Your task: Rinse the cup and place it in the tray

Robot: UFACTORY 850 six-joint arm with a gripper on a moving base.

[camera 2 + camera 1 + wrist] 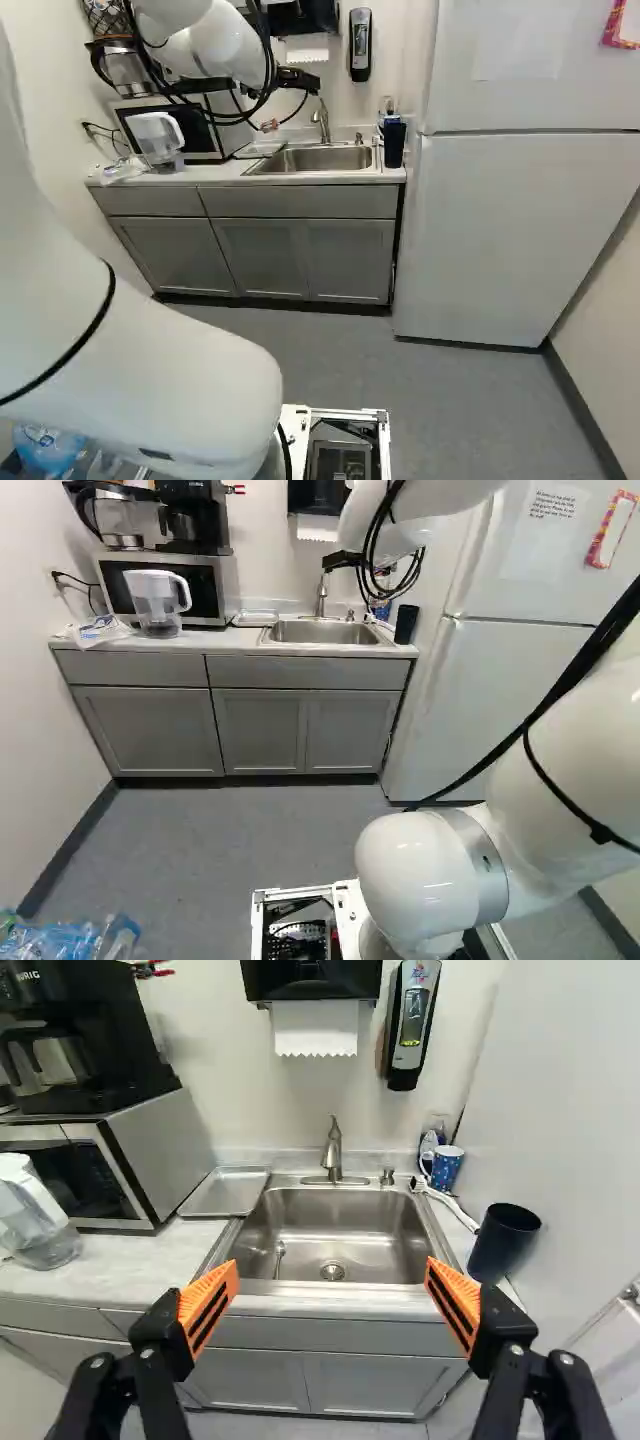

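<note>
White and jointed, the arm (575,750) rises from the foot of the left base view, passes out at the right edge and re-enters at the top, its far end raised before the counter (110,1260). To the counter's right stands the fridge (530,230). Set into the counter is the steel sink (330,1240), toward which the gripper (297,79) points, ahead and downward. Wrist view: the fingers are spread wide, orange pads (209,1310) facing each other well apart, with the sink's near rim and the cabinet front visible between them. Lettering marks the coffee maker (90,1045). The metal tray (227,1192) lies just beside the sink, on the microwave's (160,1150) side. A printed sheet (553,508) is fixed to the fridge door. Beyond a black container (503,1243), the blue patterned cup (446,1168) stands upright by the sink's far corner, near the fridge, apart from the gripper.
</note>
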